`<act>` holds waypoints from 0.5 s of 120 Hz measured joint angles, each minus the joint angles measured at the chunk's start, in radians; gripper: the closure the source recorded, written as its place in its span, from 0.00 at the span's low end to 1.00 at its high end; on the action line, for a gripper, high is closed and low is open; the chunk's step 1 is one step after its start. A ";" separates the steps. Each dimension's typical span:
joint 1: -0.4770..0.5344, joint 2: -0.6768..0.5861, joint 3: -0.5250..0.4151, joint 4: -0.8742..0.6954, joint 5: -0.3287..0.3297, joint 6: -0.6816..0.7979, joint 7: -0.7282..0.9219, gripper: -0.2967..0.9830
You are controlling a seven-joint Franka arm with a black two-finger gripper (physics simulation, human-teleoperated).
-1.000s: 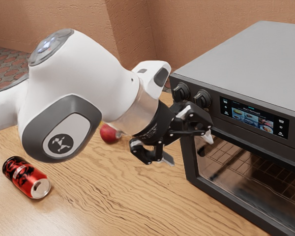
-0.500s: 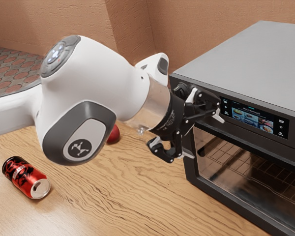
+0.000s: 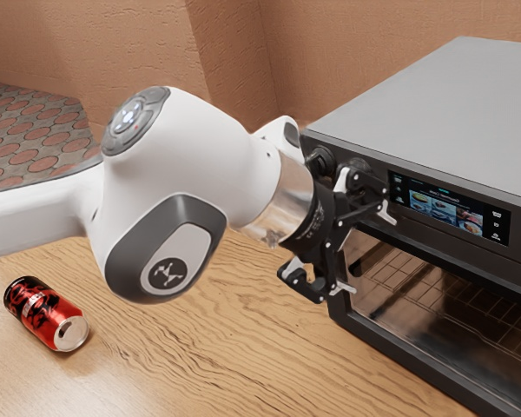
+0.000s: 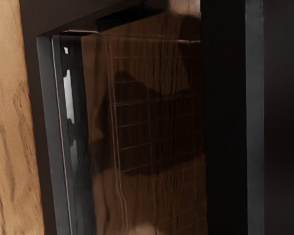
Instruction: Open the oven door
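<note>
The oven door [image 3: 434, 295] makes up the front of the oven [image 3: 443, 95] below its control panel [image 3: 447, 213], and it looks shut. Just before that front, near the knob end of the oven, hangs the gripper [image 3: 366, 252]. Its jaws are released and spread wide, one above the other; I take that stance as meant to bring them over and under a level handle, since a pull needs something between them. The grey strip [image 4: 255, 117] beside the glass [image 4: 152, 117] in the wrist view may be that handle (I would not swear to it). Whether either jaw touches the oven, I cannot tell.

This seems to be the approach, with the pull not yet begun. The next move probably calls for lining up with the handle before closing; with the upper jaw so near the panel, it could catch there or slip off. The can [image 3: 45, 314] lies on its side on the surface [image 3: 200, 373], well apart from the oven, which should leave the door room to swing.
</note>
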 joint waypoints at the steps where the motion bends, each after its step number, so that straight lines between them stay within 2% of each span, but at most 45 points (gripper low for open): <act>1: 0.002 0.000 0.000 -0.003 -0.003 0.000 -0.002 0.23; 32: 0.025 -0.050 -0.003 -0.092 -0.042 0.014 -0.049 0.23; 46: 0.041 -0.150 -0.013 -0.199 -0.043 0.020 -0.063 0.23; 54: 0.086 -0.234 -0.042 -0.279 -0.043 0.024 -0.070 0.23; 60: 0.161 -0.317 -0.099 -0.350 -0.045 0.027 -0.075 0.23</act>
